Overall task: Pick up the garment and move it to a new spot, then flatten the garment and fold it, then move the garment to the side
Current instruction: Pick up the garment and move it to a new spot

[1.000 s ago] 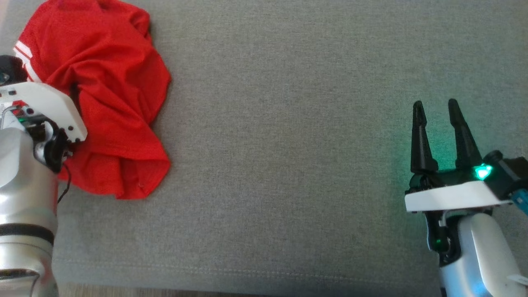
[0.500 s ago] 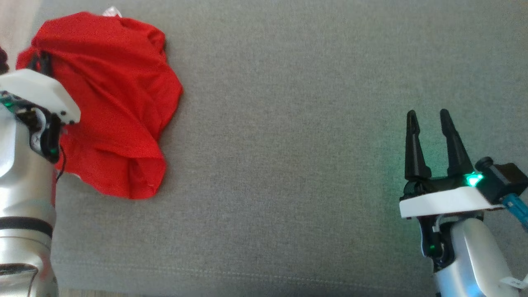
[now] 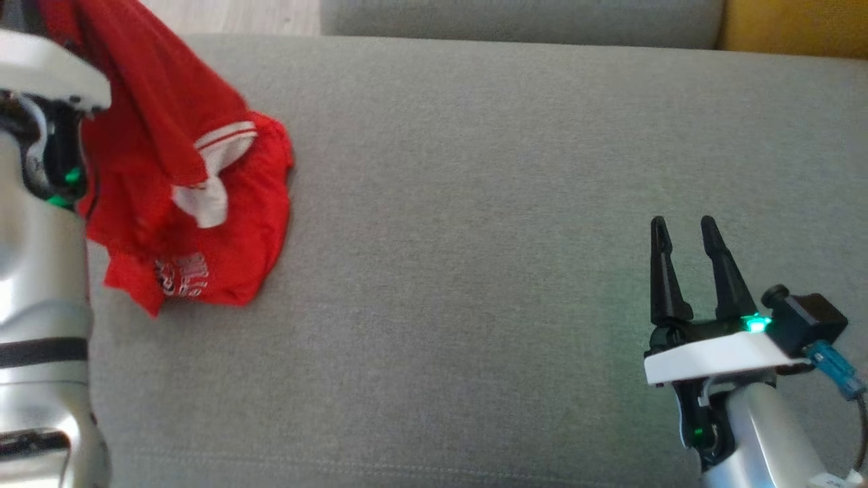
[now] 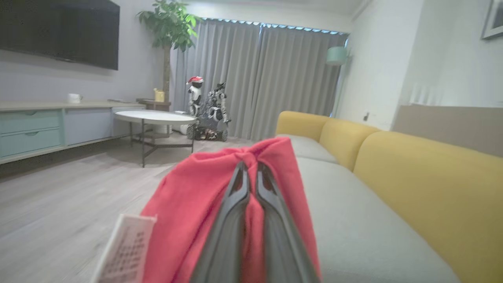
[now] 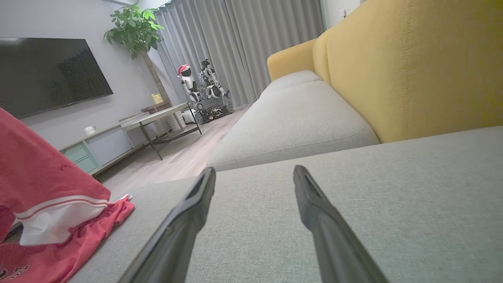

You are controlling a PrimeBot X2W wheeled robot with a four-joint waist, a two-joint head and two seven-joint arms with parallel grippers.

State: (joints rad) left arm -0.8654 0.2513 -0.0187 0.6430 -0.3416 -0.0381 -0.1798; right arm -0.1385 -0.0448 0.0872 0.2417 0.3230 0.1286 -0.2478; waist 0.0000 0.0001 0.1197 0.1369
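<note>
Near the front right corner of the grey seat cushion (image 3: 475, 271), the right gripper (image 3: 681, 225) hovers with its two dark fingers spread and nothing between them, well apart from the cloth. At the cushion's left edge, the left gripper (image 4: 251, 167) pinches a bunched fold of the red garment (image 3: 203, 224). In the left wrist view the fabric gathers over and between the fingertips, and a white care label (image 4: 125, 247) hangs beside them. The garment's upper part rises toward that grip. Its lower part, with a white-trimmed sleeve (image 3: 217, 146) and printed lettering (image 3: 180, 274), lies crumpled on the cushion close to the left edge. Farther off, the bare cushion runs to its far edge, where a second grey cushion (image 3: 515, 17) and a yellow backrest (image 3: 793, 27) begin.

The step in hand looks like the pick-up and carry. To do it well, the left arm should lift until the trailing hem clears the cushion before it travels sideways, because dragging would twist the pile further. A slow, steady carry suits a pinch on loose cloth. The open middle of the cushion is the sensible target, far enough from the left edge that nothing hangs over it. The right gripper would have to come closer to take a second corner for flattening.
</note>
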